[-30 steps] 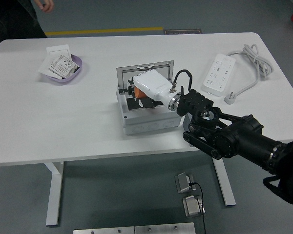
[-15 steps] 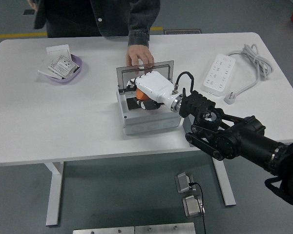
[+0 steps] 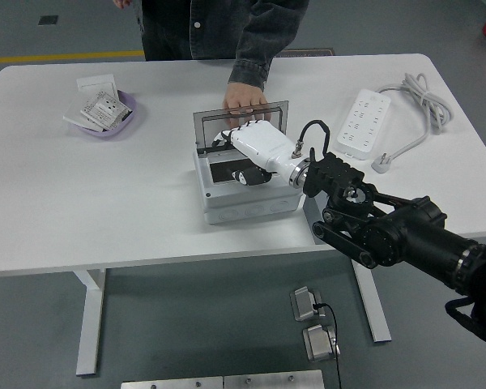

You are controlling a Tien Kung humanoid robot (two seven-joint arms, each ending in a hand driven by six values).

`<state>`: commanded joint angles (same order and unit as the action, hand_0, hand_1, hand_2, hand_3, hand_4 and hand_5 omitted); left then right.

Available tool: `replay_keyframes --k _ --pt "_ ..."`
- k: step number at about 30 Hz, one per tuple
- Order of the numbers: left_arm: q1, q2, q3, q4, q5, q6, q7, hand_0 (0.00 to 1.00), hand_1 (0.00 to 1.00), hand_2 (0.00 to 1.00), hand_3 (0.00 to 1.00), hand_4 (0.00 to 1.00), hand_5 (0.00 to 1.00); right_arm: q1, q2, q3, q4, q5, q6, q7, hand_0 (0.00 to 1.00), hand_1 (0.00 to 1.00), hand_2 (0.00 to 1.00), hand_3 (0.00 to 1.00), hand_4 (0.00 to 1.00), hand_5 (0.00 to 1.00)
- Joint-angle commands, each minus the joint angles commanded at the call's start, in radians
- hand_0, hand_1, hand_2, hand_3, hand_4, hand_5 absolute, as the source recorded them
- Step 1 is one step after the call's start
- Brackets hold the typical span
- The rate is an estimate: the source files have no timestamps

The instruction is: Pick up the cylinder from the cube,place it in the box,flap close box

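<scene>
At the centre of the frame, the fingers of the robot's right hand (image 3: 245, 144) reached down into the open grey box (image 3: 245, 198); its white shell hid them, so whether they were curled or spread, or gripped anything, could not be told. The cylinder itself could not be picked out: only the hand's own black thumb, with its white tip, showed against the box's black floor. Judging by the task, such a cylinder would probably be light, rigid and smooth, prone to rolling or slipping, and best pinched across its curved side near the middle. The lid (image 3: 241, 123), a thin translucent flap, stood upright along the box's far edge; it looked stiff but light, best pushed near its free top edge. A person's hand (image 3: 245, 97) rested on that top edge, reaching in from the upper middle of the frame. The black right arm ran down to the lower right corner. A white power strip (image 3: 365, 123) lay at upper right, and a lilac dish (image 3: 128, 108) of paper packets at upper left. Print on the packets was too small to read; no brand or label was legible anywhere. The left hand was out of view.
</scene>
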<state>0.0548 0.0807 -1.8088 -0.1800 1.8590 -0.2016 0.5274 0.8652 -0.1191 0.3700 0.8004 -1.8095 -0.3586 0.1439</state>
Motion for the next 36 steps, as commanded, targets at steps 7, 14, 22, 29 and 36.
replay_keyframes --k 7,14,22,29,36 --pt "0.014 -0.006 -0.008 0.000 -0.008 0.004 0.000 0.781 0.778 0.750 0.587 0.702 0.079 -0.043 -0.112 0.043 0.168 0.132 0.012 -0.018 0.737 0.639 0.647 0.751 0.718 0.083" --pt "0.018 -0.006 -0.012 0.000 -0.007 0.005 0.000 0.781 0.778 0.750 0.587 0.702 0.079 -0.014 -0.162 0.112 0.326 0.133 0.046 -0.055 0.739 0.638 0.648 0.747 0.716 0.089" --pt "0.013 0.000 -0.008 0.000 -0.008 0.003 0.004 0.781 0.778 0.750 0.587 0.702 0.079 0.077 -0.110 0.152 0.251 0.157 0.060 -0.050 0.740 0.638 0.651 0.749 0.719 0.095" --pt "0.004 0.008 -0.006 0.000 -0.003 0.000 0.006 0.781 0.778 0.750 0.587 0.702 0.079 0.151 -0.001 0.124 0.065 0.223 0.065 -0.025 0.741 0.637 0.657 0.750 0.721 0.106" --pt "-0.008 0.017 -0.006 0.000 0.008 -0.002 0.006 0.781 0.778 0.750 0.587 0.702 0.079 0.191 0.081 0.101 -0.120 0.270 0.070 -0.012 0.742 0.642 0.663 0.751 0.723 0.112"
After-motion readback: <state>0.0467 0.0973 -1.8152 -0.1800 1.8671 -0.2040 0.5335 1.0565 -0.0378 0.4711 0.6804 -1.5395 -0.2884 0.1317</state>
